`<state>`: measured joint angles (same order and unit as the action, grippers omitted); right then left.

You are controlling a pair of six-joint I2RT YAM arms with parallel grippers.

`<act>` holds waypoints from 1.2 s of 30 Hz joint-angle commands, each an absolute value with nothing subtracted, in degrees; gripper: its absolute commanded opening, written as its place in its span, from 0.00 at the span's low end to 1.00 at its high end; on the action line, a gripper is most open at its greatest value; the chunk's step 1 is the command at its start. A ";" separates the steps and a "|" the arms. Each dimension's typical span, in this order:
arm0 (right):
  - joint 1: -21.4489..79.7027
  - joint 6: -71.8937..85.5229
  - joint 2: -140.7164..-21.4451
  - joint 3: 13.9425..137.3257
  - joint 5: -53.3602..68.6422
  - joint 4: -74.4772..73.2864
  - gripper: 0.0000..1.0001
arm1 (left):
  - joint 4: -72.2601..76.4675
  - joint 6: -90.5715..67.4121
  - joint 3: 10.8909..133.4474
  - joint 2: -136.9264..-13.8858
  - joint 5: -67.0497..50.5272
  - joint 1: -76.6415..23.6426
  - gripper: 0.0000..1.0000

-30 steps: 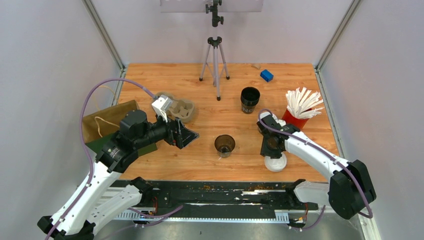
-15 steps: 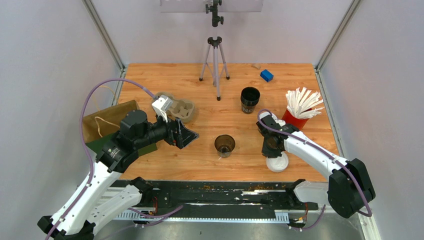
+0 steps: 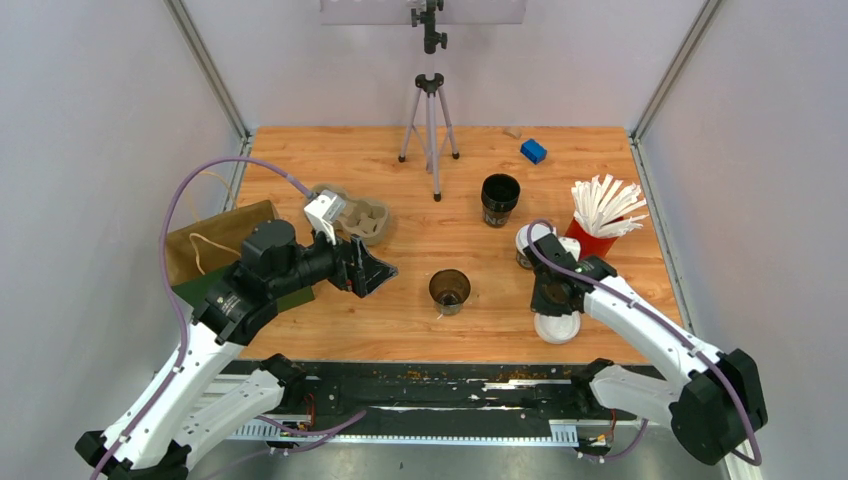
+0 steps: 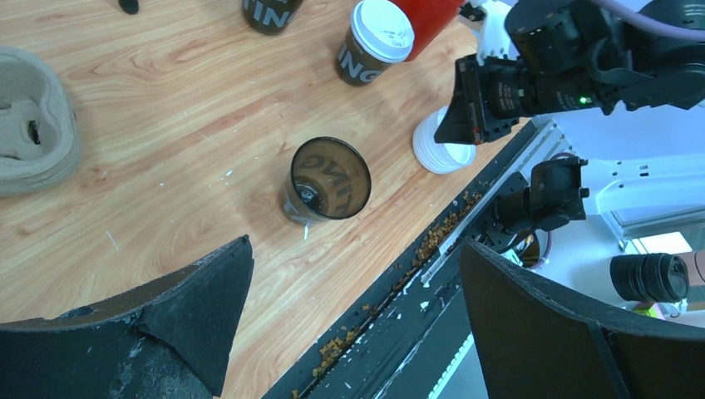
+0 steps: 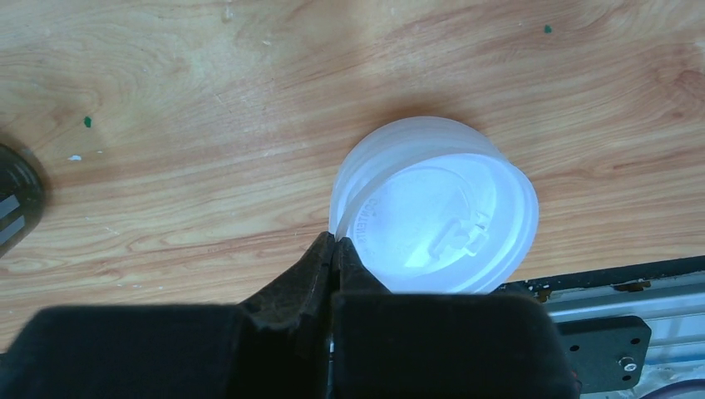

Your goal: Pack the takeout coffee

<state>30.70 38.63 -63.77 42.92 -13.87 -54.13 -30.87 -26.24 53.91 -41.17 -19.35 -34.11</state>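
Observation:
One takeout coffee cup [image 3: 528, 243] [image 4: 376, 41], dark with a white lid on, stands by the red holder. A second dark cup [image 3: 449, 288] [image 4: 328, 174] stands lidless at the table's middle. My right gripper [image 3: 553, 304] [image 5: 334, 243] points down at the near edge, shut on the rim of a white lid [image 5: 432, 216] [image 3: 556, 326] that tilts up off a stack of lids. My left gripper [image 3: 374, 270] [image 4: 356, 274] hangs open and empty, left of the lidless cup.
A pulp cup carrier [image 3: 357, 217] and a brown paper bag [image 3: 212, 243] sit at the left. A taller black cup stack [image 3: 500, 199], a red holder of white sticks [image 3: 601, 214], a tripod [image 3: 431, 130] and a blue block [image 3: 533, 151] stand further back.
The right gripper's jaws closed onto the white lid's rim. The right arm swung slightly right, uncovering the lidded cup. The left arm has stayed still.

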 commanded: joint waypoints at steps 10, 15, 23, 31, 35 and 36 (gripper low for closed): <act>30.97 36.23 -56.08 48.81 -15.40 -60.97 0.00 | -30.25 -25.55 55.03 -42.29 -18.81 -34.31 1.00; 30.96 36.05 -54.53 53.05 -14.91 -63.15 0.00 | -29.09 -26.54 53.88 -42.38 -17.80 -34.28 1.00; 31.00 35.92 -49.92 58.85 -7.00 -61.19 0.00 | -21.55 -26.60 49.74 -42.32 -20.56 -34.32 0.97; 31.02 41.13 -45.43 58.03 13.27 -44.50 0.00 | 6.50 -20.24 38.93 -40.32 -29.74 -35.13 0.99; 31.39 44.46 -45.13 57.55 20.07 -35.30 0.00 | 15.67 -12.14 35.62 -41.50 -32.55 -38.10 1.00; 31.52 45.07 -45.09 57.85 20.91 -33.56 0.00 | 16.33 -10.00 35.59 -42.49 -33.19 -39.05 1.00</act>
